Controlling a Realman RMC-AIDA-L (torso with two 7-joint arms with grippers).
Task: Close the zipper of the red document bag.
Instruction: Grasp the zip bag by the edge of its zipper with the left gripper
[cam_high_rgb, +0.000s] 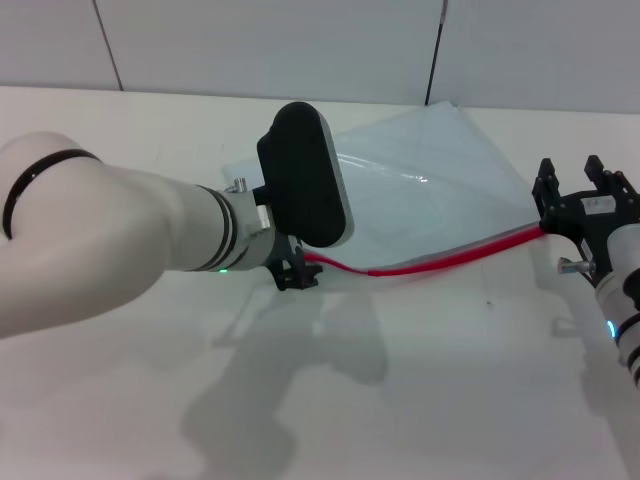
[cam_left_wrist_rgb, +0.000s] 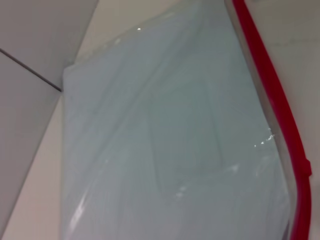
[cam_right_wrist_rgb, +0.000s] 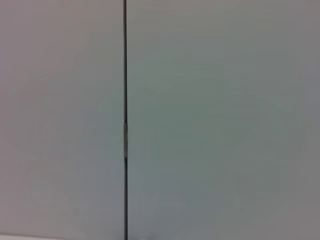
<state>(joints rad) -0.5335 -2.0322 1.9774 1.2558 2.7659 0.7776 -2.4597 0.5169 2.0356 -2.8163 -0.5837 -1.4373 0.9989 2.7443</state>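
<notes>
On the white bench, the red document bag lies flat, its translucent pale body stretching toward the back wall. The zipper runs along the bag's near edge as a thin red strip (it bows slightly in the middle) between the two grippers. The left gripper sits at the strip's left end, its fingers mostly hidden under the black wrist housing, so I cannot tell whether they are apart or clamped. The right gripper stands at the strip's right end, its dark fingers spread apart, held above the table. The left wrist view shows bag and strip close below.
</notes>
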